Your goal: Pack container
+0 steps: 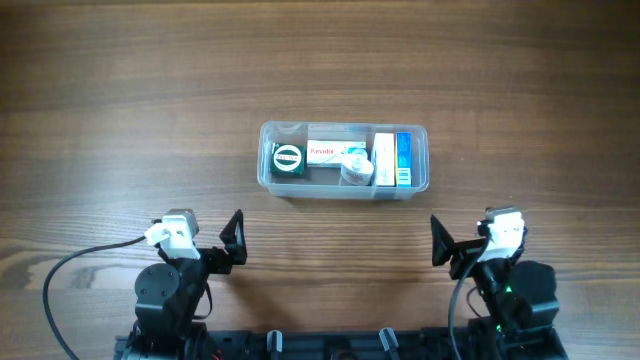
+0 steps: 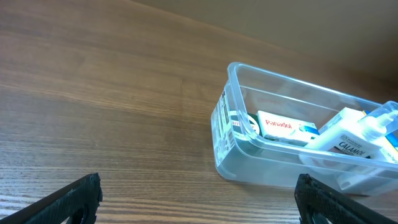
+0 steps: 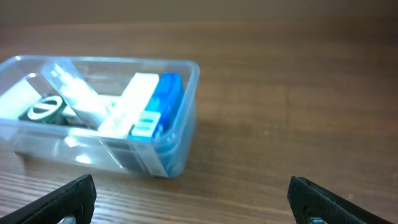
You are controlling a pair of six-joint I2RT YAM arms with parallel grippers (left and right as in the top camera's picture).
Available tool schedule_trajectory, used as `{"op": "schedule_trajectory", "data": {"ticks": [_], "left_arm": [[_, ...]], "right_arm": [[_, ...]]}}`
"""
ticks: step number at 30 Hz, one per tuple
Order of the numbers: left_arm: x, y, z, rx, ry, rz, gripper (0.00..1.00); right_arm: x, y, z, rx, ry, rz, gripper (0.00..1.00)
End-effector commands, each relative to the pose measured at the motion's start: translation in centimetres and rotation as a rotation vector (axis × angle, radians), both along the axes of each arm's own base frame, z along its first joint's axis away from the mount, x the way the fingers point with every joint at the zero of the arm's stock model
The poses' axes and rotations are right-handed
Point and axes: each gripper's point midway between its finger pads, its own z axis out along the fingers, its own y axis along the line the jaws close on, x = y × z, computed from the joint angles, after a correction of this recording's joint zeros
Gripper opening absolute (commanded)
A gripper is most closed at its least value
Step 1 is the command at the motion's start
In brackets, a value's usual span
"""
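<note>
Wooden table (image 1: 120,100) seen from above, with both wrist views. The container (image 1: 345,194), a clear plastic tub with rounded corners, stands upright about midway between the far and near edges of the worktop, slightly toward the right edge, its long sides parallel to the near edge.

Inside it, from left to right:
- a square green box (image 1: 287,158) with a label too small to read, possibly a balm
- a white box (image 1: 328,153) printed "Panadol", lying flat
- a white bottle (image 1: 356,166), marked "Calamol" in the left wrist view (image 2: 348,144)
- a tall white carton (image 1: 384,160)
- a blue carton (image 1: 404,160) against the right end wall

The left gripper (image 1: 232,245) sits close to the near edge, left of centre, and the right gripper (image 1: 443,245) sits close to the near edge, right of centre. Both are well apart from the container. In each wrist view the jaws are spread wide and released, holding nothing, with the tub (image 2: 249,165) (image 3: 180,149) ahead of them.
</note>
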Motion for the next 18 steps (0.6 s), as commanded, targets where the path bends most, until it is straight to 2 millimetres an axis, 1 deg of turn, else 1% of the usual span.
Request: {"op": "schedule_trajectory", "data": {"ticks": [1,2,18], "left_arm": [[0.05,0.05,0.22,0.019,-0.018,-0.006,1.0],[0.05,0.05,0.22,0.019,-0.018,-0.006,1.0],[0.05,0.05,0.22,0.019,-0.018,-0.006,1.0]], "right_arm": [[0.24,0.24,-2.24,0.077,0.039,-0.019,1.0],[0.33,0.26,-2.58,0.087,0.044,-0.024,1.0],[0.33,0.26,-2.61,0.097,0.046,-0.028,1.0]]}}
